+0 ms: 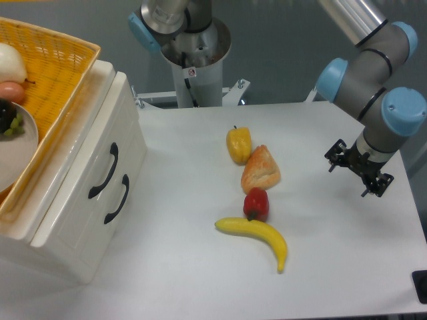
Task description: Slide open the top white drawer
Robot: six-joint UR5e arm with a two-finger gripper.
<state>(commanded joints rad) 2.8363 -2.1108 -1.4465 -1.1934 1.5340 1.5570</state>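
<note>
The small white cabinet [73, 257] stands at the table's left edge, its front facing right. The top white drawer [83, 172] is the upper strip of that front and carries a black curved handle [105, 171]. It sits flush with the lower drawer, whose black handle [117, 199] is the same. My gripper [353, 175] hangs far to the right, low over the table's right side, a long way from the cabinet. Its black fingers are spread apart and hold nothing.
A yellow wicker basket [57, 73] with food and a white plate rests on the cabinet. In the table's middle lie a yellow pepper [239, 144], a bread piece [261, 169], a red pepper [256, 203] and a banana [257, 237]. The arm's base [193, 60] stands behind.
</note>
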